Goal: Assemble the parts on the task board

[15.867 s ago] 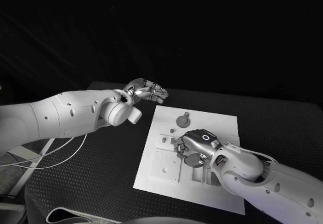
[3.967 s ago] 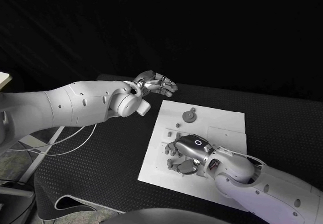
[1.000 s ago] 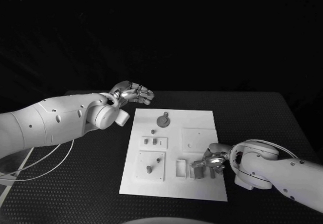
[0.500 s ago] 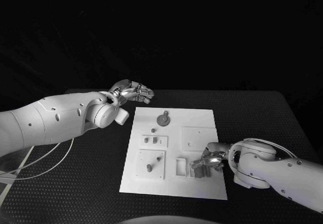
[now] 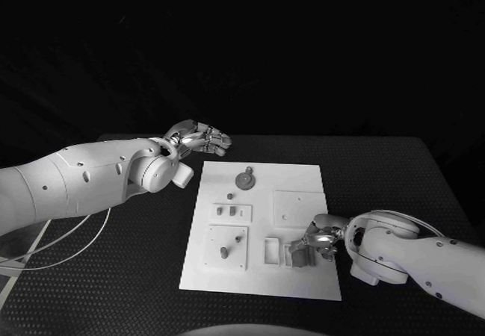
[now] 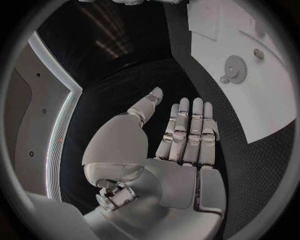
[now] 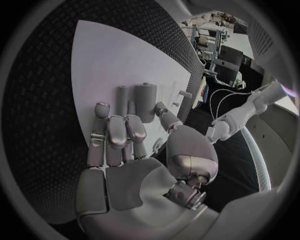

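Head view had the task board (image 5: 302,283) lying in the middle of the black table (image 5: 415,175), its long side running from twelve to six o'clock, and my right hand (image 5: 317,242) was over its right half, towards four o'clock from the board's centre. My left hand (image 5: 201,138) hung off the board's far-left corner, at about ten o'clock, fingers straight and side by side with the thumb apart, holding nothing, as my left wrist view confirmed (image 6: 181,135). From there the round geared part (image 6: 235,68) sat on the board near its far end, well apart from anything my right hand was doing. In my right wrist view my right hand (image 7: 125,145) was low over the board with its fingers (image 7: 115,131) curled partly in; I could not tell whether they pinched anything. At the fingertips were two small cylindrical parts (image 7: 145,100), side by side, their long axes pointing away from my palm along the board's long side. I judged that the coming move turned on that: the parts were right at my right fingertips, so the right hand was much the nearer, and a grip, whether or not it had already closed, would be across their short width.
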Robot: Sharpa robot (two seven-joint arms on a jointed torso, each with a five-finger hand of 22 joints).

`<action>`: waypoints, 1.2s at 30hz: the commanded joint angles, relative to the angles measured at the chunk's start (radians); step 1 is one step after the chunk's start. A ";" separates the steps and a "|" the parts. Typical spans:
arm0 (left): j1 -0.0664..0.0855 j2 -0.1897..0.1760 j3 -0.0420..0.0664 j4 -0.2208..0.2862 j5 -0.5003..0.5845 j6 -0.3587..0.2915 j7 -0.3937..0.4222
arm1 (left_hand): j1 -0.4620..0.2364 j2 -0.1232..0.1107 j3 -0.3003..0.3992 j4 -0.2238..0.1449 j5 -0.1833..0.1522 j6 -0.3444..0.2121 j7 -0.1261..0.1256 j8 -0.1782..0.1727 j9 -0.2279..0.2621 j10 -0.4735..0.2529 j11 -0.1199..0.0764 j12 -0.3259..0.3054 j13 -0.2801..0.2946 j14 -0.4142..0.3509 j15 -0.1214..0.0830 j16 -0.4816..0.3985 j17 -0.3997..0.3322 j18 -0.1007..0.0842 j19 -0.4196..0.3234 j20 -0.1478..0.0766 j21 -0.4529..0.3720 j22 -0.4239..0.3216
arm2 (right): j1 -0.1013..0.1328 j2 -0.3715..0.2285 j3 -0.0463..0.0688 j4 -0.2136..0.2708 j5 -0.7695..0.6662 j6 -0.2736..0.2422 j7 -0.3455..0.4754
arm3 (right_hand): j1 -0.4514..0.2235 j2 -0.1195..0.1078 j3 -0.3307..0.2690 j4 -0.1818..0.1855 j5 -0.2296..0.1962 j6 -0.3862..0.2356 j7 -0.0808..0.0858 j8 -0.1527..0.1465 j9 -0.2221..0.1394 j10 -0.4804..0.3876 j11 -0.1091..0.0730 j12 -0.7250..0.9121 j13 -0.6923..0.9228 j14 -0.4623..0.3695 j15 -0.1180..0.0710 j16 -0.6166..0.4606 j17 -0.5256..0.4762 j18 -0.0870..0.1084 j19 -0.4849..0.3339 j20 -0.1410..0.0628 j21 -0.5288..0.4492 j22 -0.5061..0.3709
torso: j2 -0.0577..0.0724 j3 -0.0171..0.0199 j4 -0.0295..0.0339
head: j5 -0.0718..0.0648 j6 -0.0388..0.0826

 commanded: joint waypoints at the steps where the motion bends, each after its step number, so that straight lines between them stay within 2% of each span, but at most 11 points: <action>1: 0.001 0.001 0.001 0.002 0.005 0.012 0.006 | -0.012 -0.001 -0.006 -0.002 -0.001 -0.006 -0.001 0.004 -0.001 -0.006 0.002 -0.004 -0.001 -0.002 0.006 -0.005 0.002 -0.006 -0.007 0.002 0.005 -0.001 | -0.010 -0.007 -0.008 0.001 0.141 -0.018 -0.016 | 0.006 0.018 -0.001 -0.002 0.005 0.007 0.000 0.002 -0.012 -0.003 -0.004 -0.004 -0.001 -0.005 -0.005 0.003 -0.002 0.006 0.002 0.001 0.005 0.020 | 0.000 0.0001 -0.0002 | 0.000 -0.001; 4: 0.001 0.001 0.001 0.002 0.005 0.013 0.005 | -0.012 -0.001 -0.006 -0.002 -0.001 -0.006 -0.001 0.004 -0.001 -0.006 0.002 -0.004 -0.001 -0.002 0.006 -0.005 0.002 -0.006 -0.007 0.002 0.005 -0.001 | -0.005 -0.015 -0.008 0.011 0.160 -0.027 -0.015 | 0.005 0.021 0.000 -0.003 0.005 0.009 -0.001 0.002 -0.011 -0.001 -0.004 -0.002 0.001 -0.004 -0.005 0.005 -0.002 0.006 0.003 0.001 0.006 0.020 | 0.001 0.0005 -0.0006 | 0.000 -0.001; 8: 0.001 0.001 0.001 0.002 0.005 0.012 0.004 | -0.012 -0.001 -0.006 -0.002 -0.001 -0.006 -0.001 0.004 -0.001 -0.006 0.002 -0.003 -0.001 -0.001 0.006 -0.005 0.002 -0.006 -0.007 0.002 0.005 -0.001 | 0.014 -0.019 -0.008 0.017 0.199 -0.039 -0.013 | 0.006 0.023 0.001 -0.003 0.005 0.011 -0.001 0.002 -0.011 0.000 -0.005 -0.002 0.001 -0.004 -0.006 0.007 -0.003 0.006 0.003 0.000 0.007 0.020 | 0.001 0.0007 -0.0006 | -0.001 0.000; 14: 0.001 0.004 0.001 0.002 0.005 0.014 0.002 | -0.012 -0.001 -0.006 -0.002 -0.001 -0.006 -0.001 0.004 -0.001 -0.006 0.002 -0.004 -0.002 -0.002 0.006 -0.006 0.003 -0.006 -0.007 0.002 0.005 -0.002 | 0.038 -0.017 -0.008 0.032 0.256 -0.026 -0.017 | 0.000 0.017 0.000 -0.003 0.005 0.015 -0.002 0.001 -0.011 0.000 -0.006 -0.005 0.000 -0.007 -0.007 0.008 -0.008 0.006 0.003 0.000 0.008 0.020 | 0.001 0.0001 0.0006 | 0.002 0.000; 23: 0.001 0.002 0.001 0.003 0.005 0.014 0.000 | -0.012 -0.002 -0.006 -0.003 -0.001 -0.006 -0.001 0.004 -0.001 -0.007 0.002 -0.004 -0.002 -0.002 0.006 -0.006 0.003 -0.006 -0.008 0.002 0.005 -0.002 | 0.045 0.003 -0.008 0.032 0.260 -0.033 -0.017 | -0.005 0.009 -0.001 -0.002 0.005 0.016 -0.002 -0.002 -0.012 -0.001 -0.006 -0.009 -0.003 -0.010 -0.007 0.010 -0.013 0.006 0.002 0.000 0.009 0.020 | 0.001 0.0008 -0.0003 | 0.006 -0.001; 31: 0.001 0.002 0.001 0.006 0.005 0.014 -0.001 | -0.012 -0.002 -0.006 -0.003 -0.001 -0.006 -0.001 0.004 -0.001 -0.007 0.002 -0.004 -0.002 -0.003 0.006 -0.007 0.004 -0.007 -0.009 0.003 0.004 -0.002 | 0.051 0.044 -0.008 0.015 0.224 -0.022 -0.026 | -0.006 0.004 0.000 -0.002 0.005 0.016 -0.002 -0.003 -0.013 -0.001 -0.006 -0.010 -0.003 -0.011 -0.007 0.011 -0.015 0.006 0.001 0.000 0.009 0.020 | 0.002 -0.0008 0.0003 | 0.008 -0.004; 36: 0.001 -0.001 0.001 0.008 0.005 0.013 -0.001 | -0.012 -0.002 -0.006 -0.003 -0.001 -0.006 -0.001 0.004 -0.001 -0.007 0.002 -0.004 -0.002 -0.003 0.006 -0.008 0.004 -0.007 -0.009 0.003 0.004 -0.002 | 0.051 0.073 -0.008 -0.006 0.210 -0.019 -0.032 | -0.007 0.001 0.000 -0.002 0.005 0.017 -0.002 -0.004 -0.013 -0.001 -0.006 -0.011 -0.003 -0.012 -0.007 0.013 -0.016 0.006 0.001 0.000 0.010 0.020 | 0.001 -0.0002 -0.0002 | 0.009 -0.006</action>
